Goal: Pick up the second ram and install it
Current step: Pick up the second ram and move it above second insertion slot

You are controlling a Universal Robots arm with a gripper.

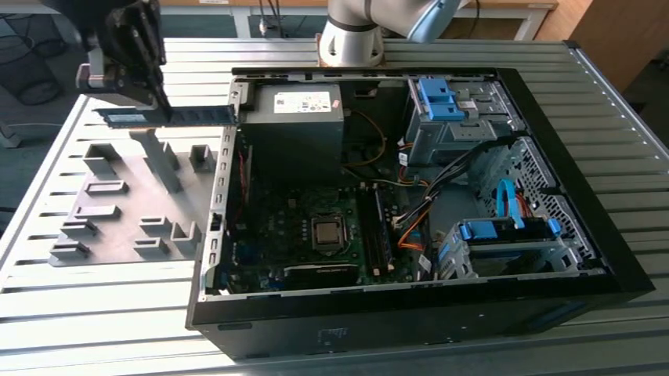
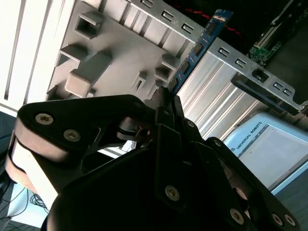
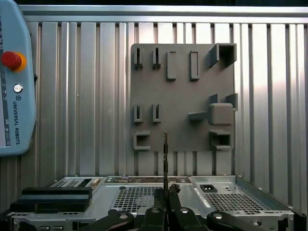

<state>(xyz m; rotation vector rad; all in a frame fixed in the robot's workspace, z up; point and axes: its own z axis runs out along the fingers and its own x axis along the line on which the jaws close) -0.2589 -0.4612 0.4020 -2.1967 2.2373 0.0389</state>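
- Exterior view: the hand (image 1: 161, 108) hangs fingers-down above the far edge of the grey holder plate (image 1: 125, 227), pinching the second ram (image 1: 199, 115) near its middle. That one strip lies level in the air, clear of the plate. One open computer case (image 1: 418, 298) sits just beside the plate on the slatted surface (image 1: 94, 321).
- Second wrist view: the two fingers are pressed onto one ram (image 2: 204, 38), which juts out past the plate (image 2: 115, 53).
- First wrist view: the hand (image 3: 166, 191) grips the ram (image 3: 165, 154) edge-on, over the plate's (image 3: 180, 86) near edge. One pendant (image 3: 14, 110) lies well apart from the plate.
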